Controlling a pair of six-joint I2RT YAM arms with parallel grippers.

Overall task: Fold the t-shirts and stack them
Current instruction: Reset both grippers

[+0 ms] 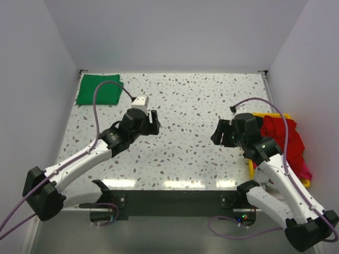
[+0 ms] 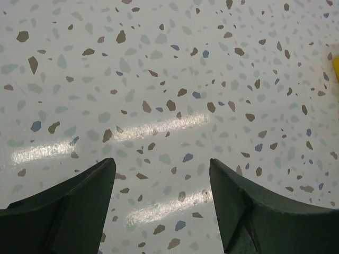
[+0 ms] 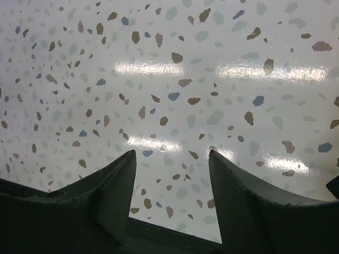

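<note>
The speckled tabletop [image 1: 180, 100] fills most of the space, pale and glossy, with strips of lamp glare near its front edge. The left arm [image 1: 79, 161] reaches from the tabletop's near left corner toward its middle, and the right arm [image 1: 280, 180] reaches from the near right corner in the same way.

Off the tabletop's right edge, a red t-shirt [image 1: 280, 135] lies crumpled in a heap on a yellow bin [image 1: 276, 115]. Pink cloth [image 1: 305, 172] shows below the heap. It is probably another shirt, but it is too bunched up to be sure. The green t-shirt [image 1: 98, 89] lies folded into a flat rectangle at the tabletop's far left corner, well away from both arms.

The left end effector [image 1: 153, 120] hangs over the tabletop left of centre. Its fingers [image 2: 69, 206] are spread wide, with only bare surface between them. The right end effector [image 1: 217, 132] hangs right of centre. It is also parted and holds nothing.
</note>
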